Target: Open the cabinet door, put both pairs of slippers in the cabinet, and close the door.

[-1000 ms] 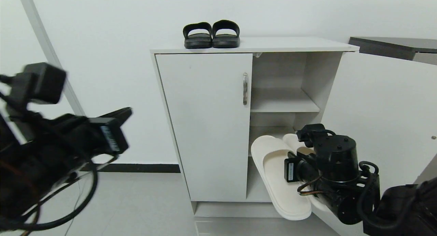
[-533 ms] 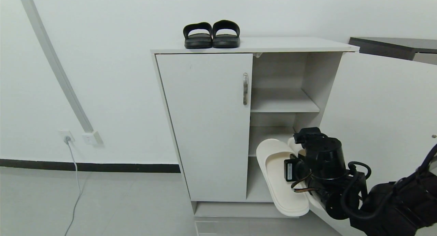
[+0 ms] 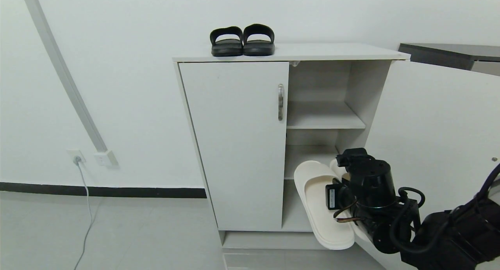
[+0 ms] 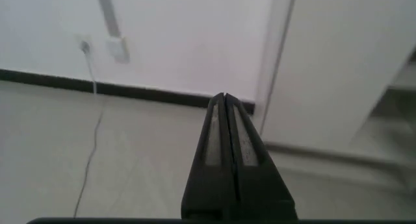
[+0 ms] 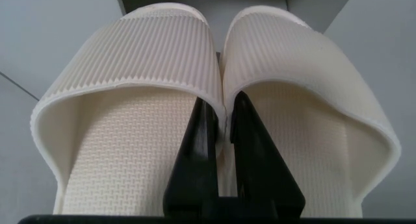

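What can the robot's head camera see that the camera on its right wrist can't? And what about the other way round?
Head camera: the black slippers sitting on top of the cabinet, its closed left door with a handle, the open right door, the shelves and a wall socket.
Right wrist camera: up close, the right claw pinching the inner edges of the two white slippers together, plus their ribbed straps.
Both: the pair of white slippers.
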You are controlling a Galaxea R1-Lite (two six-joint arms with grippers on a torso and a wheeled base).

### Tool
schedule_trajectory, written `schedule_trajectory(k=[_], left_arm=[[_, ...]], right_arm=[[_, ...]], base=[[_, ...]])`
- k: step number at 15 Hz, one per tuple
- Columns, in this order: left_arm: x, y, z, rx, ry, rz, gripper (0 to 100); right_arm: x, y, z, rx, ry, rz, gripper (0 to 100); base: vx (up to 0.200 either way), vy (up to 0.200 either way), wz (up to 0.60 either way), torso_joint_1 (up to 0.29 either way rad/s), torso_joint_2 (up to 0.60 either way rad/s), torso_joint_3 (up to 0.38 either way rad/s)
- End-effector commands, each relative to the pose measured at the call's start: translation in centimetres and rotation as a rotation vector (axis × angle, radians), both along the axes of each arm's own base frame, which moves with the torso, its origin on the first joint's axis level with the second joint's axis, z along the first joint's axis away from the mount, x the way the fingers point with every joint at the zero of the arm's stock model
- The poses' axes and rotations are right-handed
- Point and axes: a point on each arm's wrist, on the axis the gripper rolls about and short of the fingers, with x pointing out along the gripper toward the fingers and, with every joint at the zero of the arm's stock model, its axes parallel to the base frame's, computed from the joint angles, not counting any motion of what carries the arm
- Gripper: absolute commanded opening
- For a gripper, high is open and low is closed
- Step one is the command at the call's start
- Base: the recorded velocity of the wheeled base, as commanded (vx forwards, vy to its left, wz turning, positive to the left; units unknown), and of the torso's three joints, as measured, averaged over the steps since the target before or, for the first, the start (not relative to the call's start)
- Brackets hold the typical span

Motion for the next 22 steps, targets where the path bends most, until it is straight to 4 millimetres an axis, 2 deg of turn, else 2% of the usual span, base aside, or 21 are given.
schedule_trajectory(k=[1,4,6,9,13,15,18,22], left_arm=[[-0.1,-0.1,-0.4,0.019,-0.005,-0.053,0],[-0.3,0.0,-0.5,0.015,-0.04,-0.272,0],[-0.8,0.0,-0.6,0.022,-0.101,-0.236,0],[-0.7,0.1,-0.6,0.021,-0.102,-0.187,0],[-0.7,0.0,-0.6,0.02,-0.102,-0.197,0],[-0.7,0.0,-0.6,0.02,-0.102,-0.197,0],[-0.7,0.0,-0.6,0.022,-0.102,-0.198,0],[-0.7,0.0,-0.6,0.02,-0.102,-0.197,0]], right_arm=[[0.0,0.0,0.0,-0.001,-0.001,0.002,0],[-0.1,0.1,0.0,-0.002,-0.001,0.006,0],[-0.2,0.2,0.0,-0.002,0.0,0.008,0],[-0.2,0.4,-0.2,-0.002,0.004,0.017,0],[-0.3,1.9,-0.6,0.011,-0.017,0.052,0],[0.1,2.6,-0.5,0.021,-0.028,0.048,0],[1.8,4.1,-0.7,0.031,-0.066,-0.05,0],[1.8,4.0,-0.9,0.026,-0.059,-0.058,0]], base=[[0.0,0.0,0.0,0.0,0.0,0.0],[0.0,0.0,0.0,0.0,0.0,0.0],[0.0,0.0,0.0,0.0,0.0,0.0],[0.0,0.0,0.0,0.0,0.0,0.0],[0.0,0.0,0.0,0.0,0.0,0.0],[0.0,0.0,0.0,0.0,0.0,0.0],[0.0,0.0,0.0,0.0,0.0,0.0],[0.0,-0.15,0.0,0.001,0.0,0.001]])
